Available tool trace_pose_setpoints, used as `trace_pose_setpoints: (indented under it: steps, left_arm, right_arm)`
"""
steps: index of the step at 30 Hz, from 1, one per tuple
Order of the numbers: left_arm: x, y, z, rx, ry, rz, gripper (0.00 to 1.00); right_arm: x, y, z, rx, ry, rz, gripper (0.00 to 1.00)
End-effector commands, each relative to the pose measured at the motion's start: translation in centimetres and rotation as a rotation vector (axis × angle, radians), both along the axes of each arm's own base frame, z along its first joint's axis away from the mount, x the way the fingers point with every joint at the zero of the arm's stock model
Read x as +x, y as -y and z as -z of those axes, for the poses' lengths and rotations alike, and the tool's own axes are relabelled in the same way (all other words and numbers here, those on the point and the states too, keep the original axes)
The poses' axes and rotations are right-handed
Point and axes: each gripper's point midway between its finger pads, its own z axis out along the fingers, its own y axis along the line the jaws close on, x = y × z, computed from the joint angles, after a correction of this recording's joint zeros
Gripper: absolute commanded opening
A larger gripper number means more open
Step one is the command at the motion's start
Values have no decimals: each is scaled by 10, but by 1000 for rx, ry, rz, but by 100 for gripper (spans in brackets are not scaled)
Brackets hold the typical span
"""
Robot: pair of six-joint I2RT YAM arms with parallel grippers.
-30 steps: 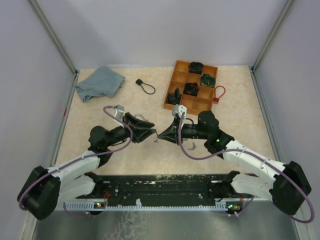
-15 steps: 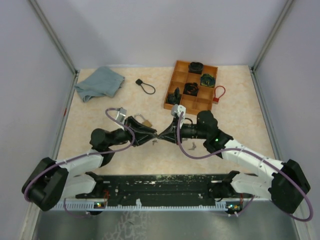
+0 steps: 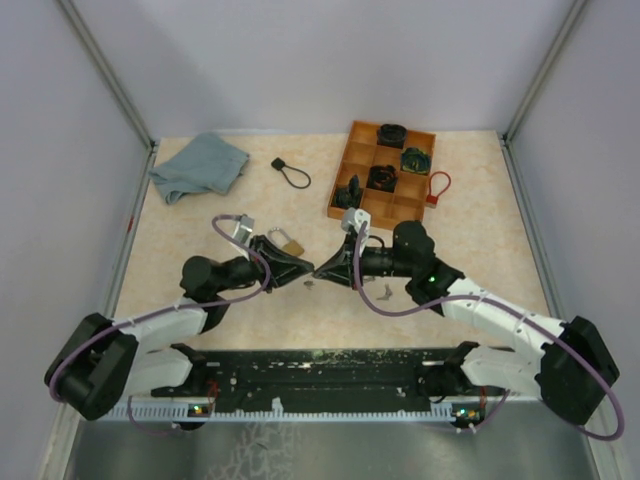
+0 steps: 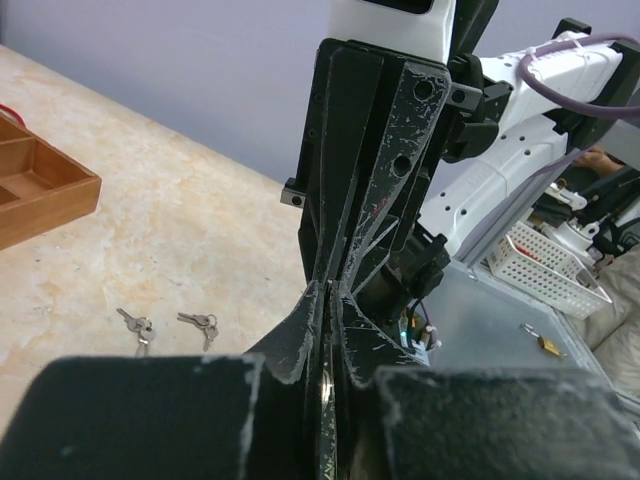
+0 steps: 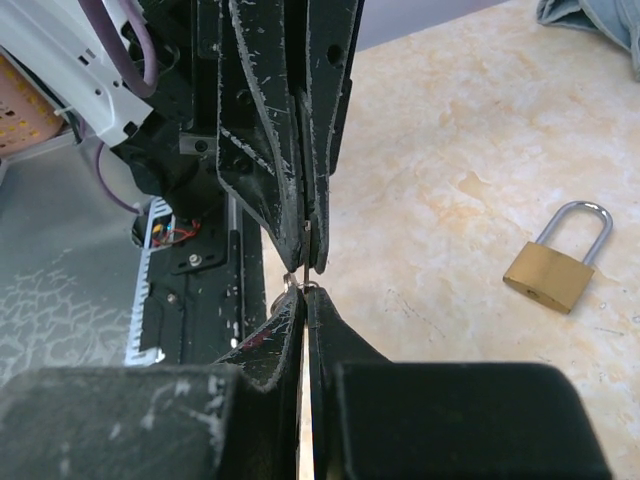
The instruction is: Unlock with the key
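Beige tabletop (image 3: 200,215): left hand (image 3: 306,269), right hand (image 3: 321,267) apparently pinch key (image 5: 301,287); padlock (image 3: 290,243) nearby.

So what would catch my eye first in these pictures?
Two black arms meet tip to tip in the middle, the left pincer and right pincer both pinching a small key. Just beyond them a brass padlock lies on the table, and a wooden tray sits at the far right.

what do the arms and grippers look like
Both arms have white link shells and bulky black joints, with a purple cable looped along each. The left gripper and right gripper are black; their tapered fingers are scuffed with pale scratches.
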Motion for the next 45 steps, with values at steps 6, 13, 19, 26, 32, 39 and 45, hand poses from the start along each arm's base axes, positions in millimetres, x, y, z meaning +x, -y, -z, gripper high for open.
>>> trace_pose_setpoints:
  steps: [6, 13, 19, 26, 32, 39, 45]
  left_arm:
    - [3, -2, -18, -93, -22, -10, 0]
    - [22, -22, -21, -207, -145, -182, 0]
    - [31, -31, -23, -265, -225, -252, 0]
    - [33, -31, -23, -284, -252, -269, 0]
    - [33, -29, -25, -285, -240, -275, 0]
    - [30, -28, -28, -292, -233, -267, 0]
    - [30, -27, -28, -300, -235, -269, 0]
  right_arm:
    - [4, -7, -23, 73, 35, 1, 0]
    - [11, 5, -43, 228, -28, 140, 37]
    - [13, 7, -47, 383, -126, 173, 44]
    - [12, 2, -57, 518, -193, 185, 46]
    - [17, -6, -55, 536, -236, 226, 46]
    - [28, -8, -49, 527, -251, 286, 44]
    - [25, -15, -50, 525, -249, 248, 40]
